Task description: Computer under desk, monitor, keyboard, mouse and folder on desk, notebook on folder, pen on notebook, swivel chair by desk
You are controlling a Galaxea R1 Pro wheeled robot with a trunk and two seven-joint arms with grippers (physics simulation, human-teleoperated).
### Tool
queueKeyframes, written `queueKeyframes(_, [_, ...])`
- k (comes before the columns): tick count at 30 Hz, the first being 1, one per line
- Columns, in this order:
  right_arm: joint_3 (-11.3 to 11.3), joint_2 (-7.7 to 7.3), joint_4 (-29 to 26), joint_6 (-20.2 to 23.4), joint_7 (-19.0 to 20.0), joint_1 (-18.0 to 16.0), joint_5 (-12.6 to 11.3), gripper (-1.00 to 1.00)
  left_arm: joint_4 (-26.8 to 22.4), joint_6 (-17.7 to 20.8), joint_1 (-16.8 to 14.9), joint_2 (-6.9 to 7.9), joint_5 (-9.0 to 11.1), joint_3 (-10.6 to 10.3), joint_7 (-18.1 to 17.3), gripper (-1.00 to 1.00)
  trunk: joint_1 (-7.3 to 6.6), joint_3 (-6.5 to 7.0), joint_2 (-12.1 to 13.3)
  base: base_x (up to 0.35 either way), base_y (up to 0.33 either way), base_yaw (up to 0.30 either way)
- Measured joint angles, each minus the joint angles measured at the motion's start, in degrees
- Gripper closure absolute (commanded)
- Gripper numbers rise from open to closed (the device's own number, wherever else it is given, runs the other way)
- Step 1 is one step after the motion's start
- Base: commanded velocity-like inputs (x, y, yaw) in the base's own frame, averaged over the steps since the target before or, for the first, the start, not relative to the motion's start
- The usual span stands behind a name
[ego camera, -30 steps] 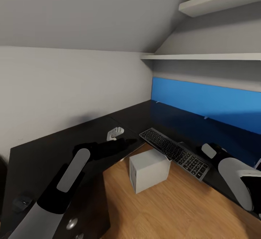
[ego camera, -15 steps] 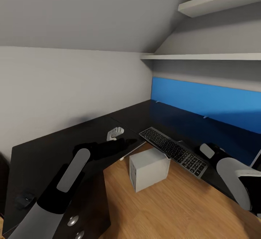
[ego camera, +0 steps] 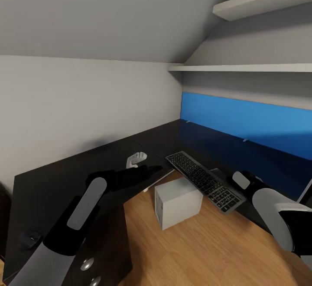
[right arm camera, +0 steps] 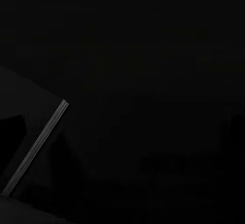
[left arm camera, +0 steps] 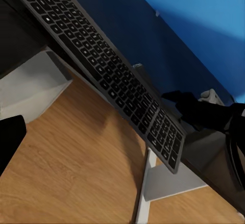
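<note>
shifted a little since the earlier frame: slim keyboard with dark grey keys in a thin silver frame (ego camera: 203,175), drawn slightly toward the left of the head view along with the right arm; head camera seemingly unmoved, wall and shelves in place.

now lying on the front edge of the matte black l-shaped worktop (ego camera: 65,177), long axis running diagonally from the inner corner out toward the right arm, near side overhanging the light wood floor (ego camera: 208,251). light grey boxy computer tower (ego camera: 179,203) standing on that floor just below the keyboard's middle.

right claw (left arm camera: 186,104) at the keyboard's numpad end, dark fingers reaching over the far edge there; touching or gripping, cannot tell, nor how far open. right wrist view nearly black, with just a thin silver strip (right arm camera: 35,147), probably the keyboard frame seen edge-on.

left claw (ego camera: 149,171) hanging near the keyboard's other end, close beside the corner, apparently holding nothing; opening not clear. right arm judged the working one, a further slide back from the edge likely.

small black mouse (ego camera: 28,239) well apart at the worktop's left end. white bracket-like object (ego camera: 136,159) near the left claw.

no brand, label or readable writing; key legends too small.
</note>
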Motion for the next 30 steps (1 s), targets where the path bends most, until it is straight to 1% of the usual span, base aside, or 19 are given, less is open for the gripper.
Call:
queueKeyframes(12, [0.07,0.09,0.01,0.04,-0.08,0.0,-0.02,-1.0,0.0,0.0,0.0,0.03,0.01,0.0,0.0,-1.0,0.0,0.0,0.0,-0.002,0.0,0.0])
queueKeyframes(18, [0.15,0.1,0.06,0.03,-0.06,-0.01,0.03,-1.0,0.0,0.0,0.0,0.03,0.01,0.0,0.0,-1.0,0.01,0.0,0.0,-0.091,0.0,0.0])
queueKeyframes(30, [0.25,0.18,0.09,0.04,-0.08,-0.01,0.14,-1.0,0.0,0.0,0.0,0.03,0.01,0.0,0.0,-1.0,0.0,0.0,0.0,-0.011,0.0,0.0])
